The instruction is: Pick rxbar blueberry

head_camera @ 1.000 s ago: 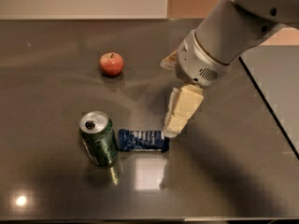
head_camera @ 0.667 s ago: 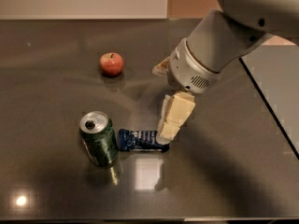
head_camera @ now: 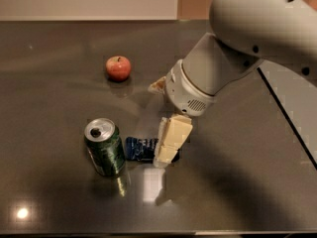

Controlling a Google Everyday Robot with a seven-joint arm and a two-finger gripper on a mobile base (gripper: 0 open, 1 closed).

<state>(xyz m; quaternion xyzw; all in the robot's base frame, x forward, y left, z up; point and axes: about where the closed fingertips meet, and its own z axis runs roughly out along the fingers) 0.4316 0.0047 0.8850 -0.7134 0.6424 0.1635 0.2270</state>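
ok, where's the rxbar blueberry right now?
Camera view, lower centre: the rxbar blueberry lies on the table just right of the green soda can, its right end hidden behind the gripper.

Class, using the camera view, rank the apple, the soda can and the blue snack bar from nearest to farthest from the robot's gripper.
From the gripper, lowered mid-picture:
1. Snack bar, directly under it.
2. Soda can, just beyond the bar's other end.
3. Apple, far back, alone.

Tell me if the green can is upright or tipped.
Upright: the green can stands on its base, silver top facing up. The pincer is low over the rxbar blueberry beside it.
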